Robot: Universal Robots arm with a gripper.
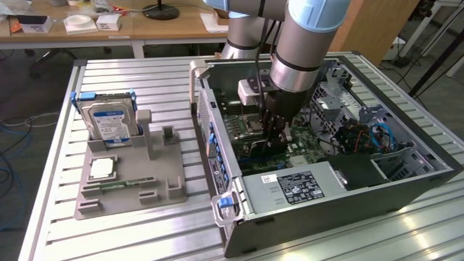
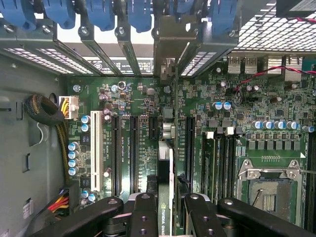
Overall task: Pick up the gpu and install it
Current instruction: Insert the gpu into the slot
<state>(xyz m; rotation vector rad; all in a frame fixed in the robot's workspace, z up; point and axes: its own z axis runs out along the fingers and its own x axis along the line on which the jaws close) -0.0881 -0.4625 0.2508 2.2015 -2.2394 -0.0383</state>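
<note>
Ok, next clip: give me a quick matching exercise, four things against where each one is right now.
Things:
1. gpu
2. hard drive
3. memory stick
4. power supply

Places:
A. standing upright in the grey holder beside the case
B. lying flat on the grey holder
C. edge-on between the fingers of the gripper, above the motherboard
D. in the near corner of the computer case

Pairs: 1-C, 2-A, 3-B, 4-D

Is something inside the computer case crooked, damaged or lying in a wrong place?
Nothing stands out. The gripper holds the gpu edge-on, straight above the motherboard, parallel to the slots. The hard drive stands upright in the grey holder.
</note>
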